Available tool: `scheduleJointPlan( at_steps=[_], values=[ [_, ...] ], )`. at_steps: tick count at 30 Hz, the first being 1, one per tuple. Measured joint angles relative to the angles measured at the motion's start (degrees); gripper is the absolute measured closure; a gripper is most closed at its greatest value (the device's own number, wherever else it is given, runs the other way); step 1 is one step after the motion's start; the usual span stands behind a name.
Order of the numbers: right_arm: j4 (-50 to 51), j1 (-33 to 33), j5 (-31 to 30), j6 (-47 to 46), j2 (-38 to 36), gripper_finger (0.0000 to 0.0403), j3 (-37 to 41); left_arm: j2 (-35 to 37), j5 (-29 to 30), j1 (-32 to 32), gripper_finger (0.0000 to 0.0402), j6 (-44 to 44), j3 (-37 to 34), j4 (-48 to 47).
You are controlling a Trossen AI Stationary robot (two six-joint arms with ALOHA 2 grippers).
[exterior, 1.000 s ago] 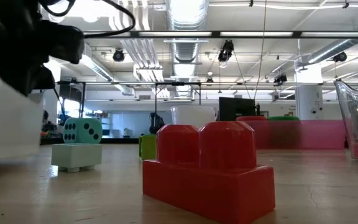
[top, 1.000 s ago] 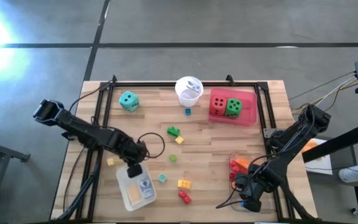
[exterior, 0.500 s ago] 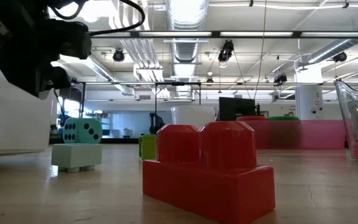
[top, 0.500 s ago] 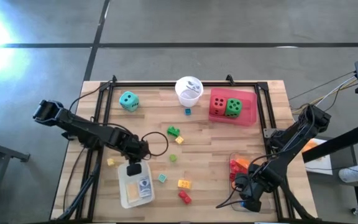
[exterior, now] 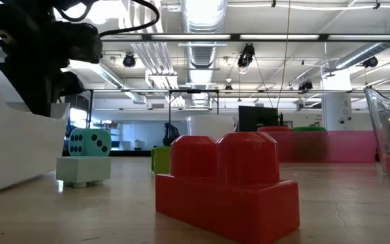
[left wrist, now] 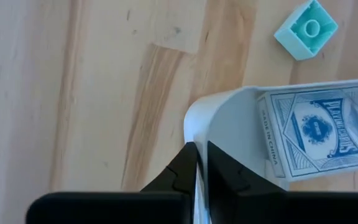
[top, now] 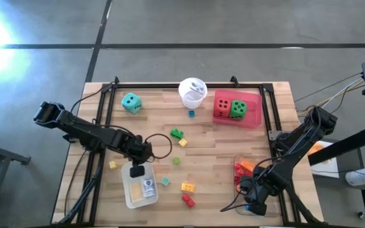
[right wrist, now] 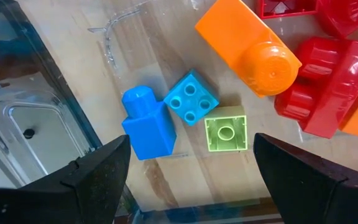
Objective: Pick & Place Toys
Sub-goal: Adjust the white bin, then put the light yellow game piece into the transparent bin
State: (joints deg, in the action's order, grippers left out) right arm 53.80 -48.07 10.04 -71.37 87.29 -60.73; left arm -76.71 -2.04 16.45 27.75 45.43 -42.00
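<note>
Left gripper [left wrist: 196, 163] is starting to loosen on the white tray [top: 132, 197] rim, tilting it off the wooden table [top: 220, 158], card box [left wrist: 312, 132] inside. Right gripper [right wrist: 188, 163] gapes wide above bricks [right wrist: 191, 112] in the clear tray [right wrist: 114, 28]. Red brick [exterior: 227, 186] fills the low view.

Card box [left wrist: 312, 134], lying in the white tray [left wrist: 229, 127]: its side edge is reading "MADE IN CHINA" in small capitals. Its blue patterned face is carrying a curved banner of lettering, too ornate to make out. No other text is showing
</note>
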Motion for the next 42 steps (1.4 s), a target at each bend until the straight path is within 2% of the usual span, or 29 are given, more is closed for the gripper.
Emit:
scheduleJointPlan(
  at_steps=[12,18,27,34,39,42],
  values=[
    [0.0,0.0,0.0,0.5,0.0,0.0069,0.0,0.0,-0.7,0.0,0.037,-7.7,3.4,-0.3],
    [0.0,0.0,0.0,0.5,0.0,0.0069,0.0,0.0,-0.7,0.0,0.036,-8.4,3.1,-0.7],
    [0.2,0.0,0.3,0.9,0.0,0.0069,0.0,-4.3,0.0,0.0,0.0289,-9.8,3.4,-1.6],
    [0.2,0.0,0.7,-0.6,0.0,0.0069,0.0,-4.5,0.8,0.0,0.0245,-8.0,4.5,-1.8],
    [0.1,0.0,0.7,-0.5,-0.1,0.0069,0.0,-4.5,0.7,0.0,0.0191,-7.8,6.2,-4.4],
    [0.1,0.0,0.8,-0.5,-0.1,0.0069,0.0,-4.5,0.6,0.0,0.0155,-6.9,8.6,-9.1]
  ],
)
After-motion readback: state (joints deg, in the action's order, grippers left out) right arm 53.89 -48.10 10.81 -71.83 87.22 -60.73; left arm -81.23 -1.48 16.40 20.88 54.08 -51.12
